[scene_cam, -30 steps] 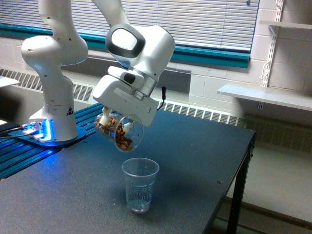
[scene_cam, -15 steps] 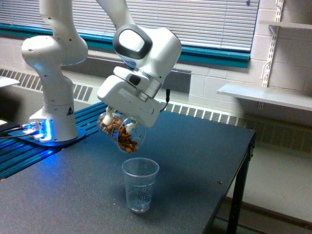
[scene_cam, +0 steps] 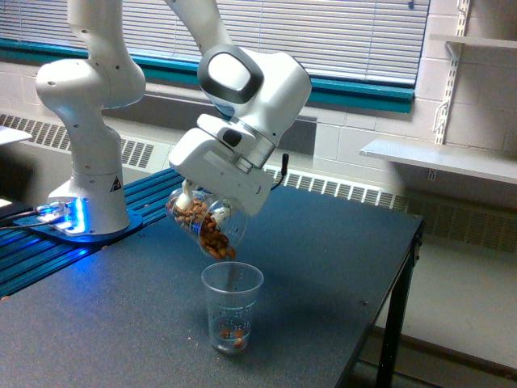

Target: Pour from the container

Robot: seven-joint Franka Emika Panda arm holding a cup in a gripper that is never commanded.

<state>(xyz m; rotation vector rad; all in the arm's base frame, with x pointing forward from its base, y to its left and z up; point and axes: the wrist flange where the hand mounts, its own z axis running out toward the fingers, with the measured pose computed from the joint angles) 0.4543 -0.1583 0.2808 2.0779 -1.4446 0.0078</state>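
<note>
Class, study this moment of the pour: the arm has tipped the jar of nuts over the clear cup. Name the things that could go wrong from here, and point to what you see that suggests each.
1. The container is steeply tilted with its nuts crowded at the mouth; they may tumble out together and bounce past the narrow rim of the cup.
2. The cup looks light, with only a few nuts in it; falling nuts or a dip by the gripper could topple it.

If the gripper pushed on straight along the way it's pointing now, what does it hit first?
The gripper points down toward the exterior view's left, gripping the tilted jar. That line seems to reach the bare table first, left of the cup. Depth is unclear from one view.
</note>
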